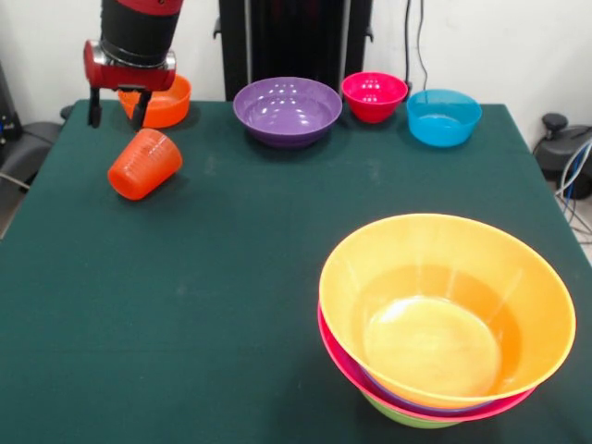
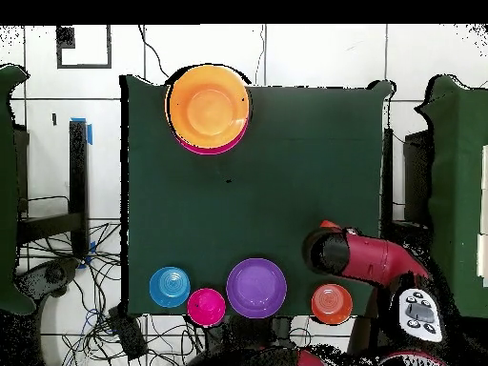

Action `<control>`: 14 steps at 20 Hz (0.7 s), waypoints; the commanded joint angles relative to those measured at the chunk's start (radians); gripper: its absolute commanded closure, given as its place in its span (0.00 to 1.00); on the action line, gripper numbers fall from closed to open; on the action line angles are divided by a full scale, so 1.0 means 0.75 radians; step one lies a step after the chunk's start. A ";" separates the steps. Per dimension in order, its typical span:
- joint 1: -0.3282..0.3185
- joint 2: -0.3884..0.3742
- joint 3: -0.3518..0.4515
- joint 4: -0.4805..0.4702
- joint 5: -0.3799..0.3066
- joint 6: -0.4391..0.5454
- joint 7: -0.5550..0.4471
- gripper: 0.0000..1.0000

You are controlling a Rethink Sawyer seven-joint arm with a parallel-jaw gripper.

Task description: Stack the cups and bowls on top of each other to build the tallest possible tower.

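1. The pincer (image 1: 116,115) hung with fingers apart, just above the tipped cup (image 1: 144,164).
2. An orange bowl (image 1: 166,102) sat behind it.
3. The tower (image 1: 444,319) stood well apart on the counter (image 1: 231,277).

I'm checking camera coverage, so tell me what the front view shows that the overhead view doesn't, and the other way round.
Only the front view shows the orange-red cup lying tipped on the table, just below the open gripper, and the green bowl at the bottom of the tower. Only the overhead view shows the arm's length, which hides the cup. Both show the large orange bowl nested in the pink bowl, plus the purple bowl, magenta-red bowl, blue bowl and small orange bowl.
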 commanded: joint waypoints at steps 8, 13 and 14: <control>0.098 0.007 -0.040 0.065 0.035 0.103 0.270 0.00; 0.099 0.055 -0.069 0.069 0.043 0.084 0.281 0.00; 0.100 0.059 -0.073 0.076 0.042 0.077 0.281 0.00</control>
